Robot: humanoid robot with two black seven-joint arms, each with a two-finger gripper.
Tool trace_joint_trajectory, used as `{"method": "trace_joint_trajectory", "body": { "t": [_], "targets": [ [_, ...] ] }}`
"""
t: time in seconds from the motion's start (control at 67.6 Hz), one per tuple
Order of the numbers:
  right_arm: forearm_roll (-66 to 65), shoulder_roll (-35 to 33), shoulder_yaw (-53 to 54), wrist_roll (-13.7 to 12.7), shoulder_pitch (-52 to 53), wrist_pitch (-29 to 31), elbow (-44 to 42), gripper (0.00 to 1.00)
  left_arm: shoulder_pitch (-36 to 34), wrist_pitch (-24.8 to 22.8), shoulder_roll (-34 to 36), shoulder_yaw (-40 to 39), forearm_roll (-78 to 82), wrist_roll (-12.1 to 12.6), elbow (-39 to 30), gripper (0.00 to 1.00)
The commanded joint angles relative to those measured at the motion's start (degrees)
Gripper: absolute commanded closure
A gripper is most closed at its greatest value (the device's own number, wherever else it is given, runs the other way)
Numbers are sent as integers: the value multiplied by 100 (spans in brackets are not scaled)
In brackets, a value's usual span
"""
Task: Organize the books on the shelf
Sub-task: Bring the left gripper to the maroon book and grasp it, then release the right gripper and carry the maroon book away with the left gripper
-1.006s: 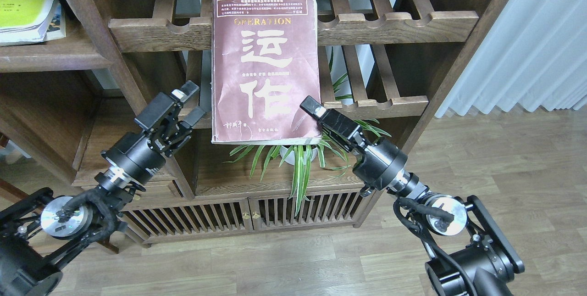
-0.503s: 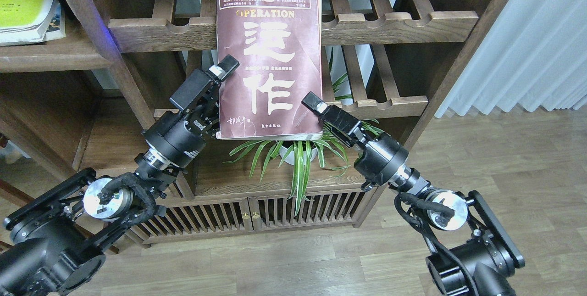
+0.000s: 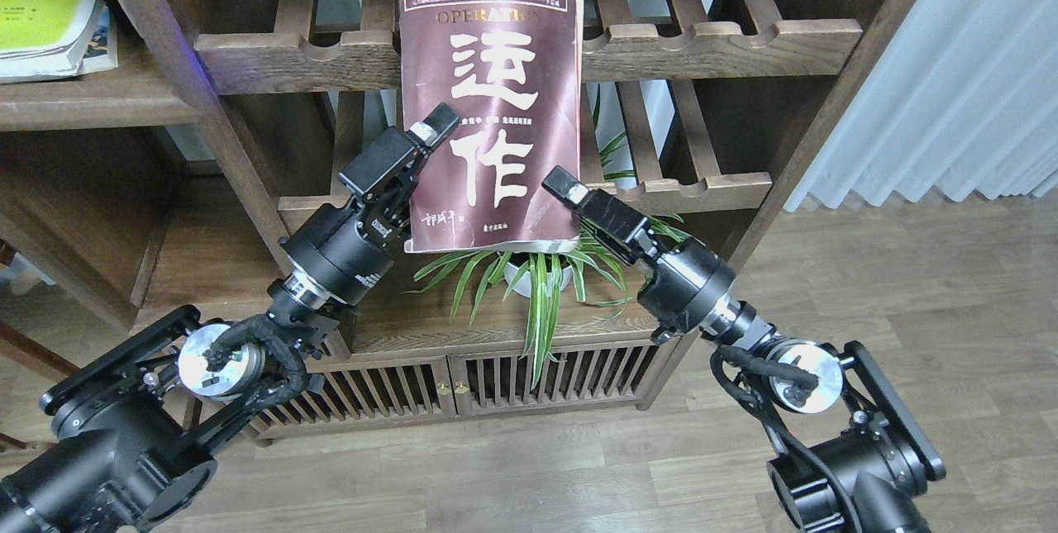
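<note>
The thick maroon book with big white Chinese characters stands upright in the air in front of the slatted racks. My left gripper is shut on its left edge, with one finger lying over the front cover. My right gripper is shut on its lower right corner. The yellow-green white-edged book lies flat on the solid dark-brown shelf at the top left. The corner of another book shows under it; its cover is hidden.
Two slatted racks with notched front rails stand behind the maroon book. A potted spider plant sits below it, on top of a low cabinet with slatted doors. A white curtain hangs at the right over wood flooring.
My left gripper rose to the right from beside the book and closed on its left edge. The book moved up and a little to the right. My right gripper kept its hold.
</note>
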Motion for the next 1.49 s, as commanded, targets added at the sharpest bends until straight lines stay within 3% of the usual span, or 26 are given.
{"method": "trace_joint_trajectory", "body": {
  "t": [0.0,0.044,0.089,0.118,0.133,0.178,0.266,0.296,0.607,0.77,0.918,1.48],
  "targets": [
    [-1,1,0,2,0,19,9,94,42,4,99,52,6,220,-4,100],
    [-28,1,0,2,0,19,9,88,51,4,160,52,6,308,-4,100],
    [-133,1,0,2,8,2,0,75,69,4,239,52,6,343,-13,100],
    [-238,1,0,2,8,-7,-8,62,86,4,301,52,6,352,-22,100],
    [-352,1,0,2,26,-16,-43,50,86,4,344,52,6,352,-22,100],
    [-554,1,0,2,52,-42,-114,32,86,4,423,52,6,352,-39,100],
    [-818,1,-26,2,70,-51,-246,5,113,4,590,52,6,352,-92,100],
    [-836,1,-61,2,70,-34,-281,0,121,4,652,52,6,352,-109,100],
    [-810,1,-114,2,35,327,-685,0,121,4,1504,87,6,361,-391,100],
    [-801,1,-114,2,61,520,-1063,0,157,4,2506,403,24,396,-786,100],
    [-731,1,-123,2,70,520,-1283,0,165,4,3235,509,24,624,-1128,100],
    [-239,1,-237,2,202,520,-1898,0,174,4,5424,641,727,686,-1630,100]
  ]
}}
